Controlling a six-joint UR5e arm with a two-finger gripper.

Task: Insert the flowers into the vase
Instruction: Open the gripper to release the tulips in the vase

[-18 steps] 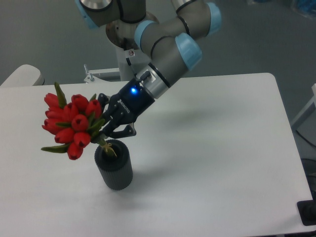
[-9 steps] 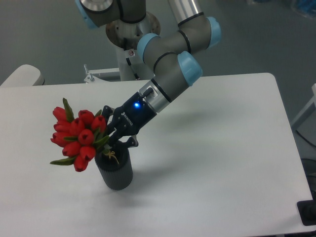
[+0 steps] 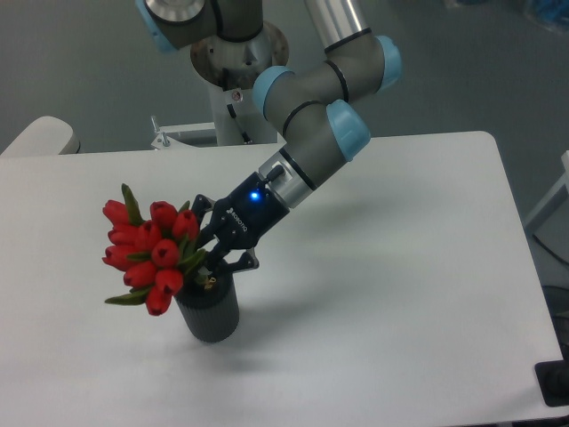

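Soft even overhead light, faint shadows, slight blur.

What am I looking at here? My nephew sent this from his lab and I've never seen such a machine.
It is a robot arm with grey tubes and blue joint caps, photographed by one fixed camera looking down at a white table. At its tip is the end effector, two fingers that work like a hand. They are closed on the stems of a bunch of red tulips, tilted to the left. The stems are going into a small dark ribbed vase standing on the table.
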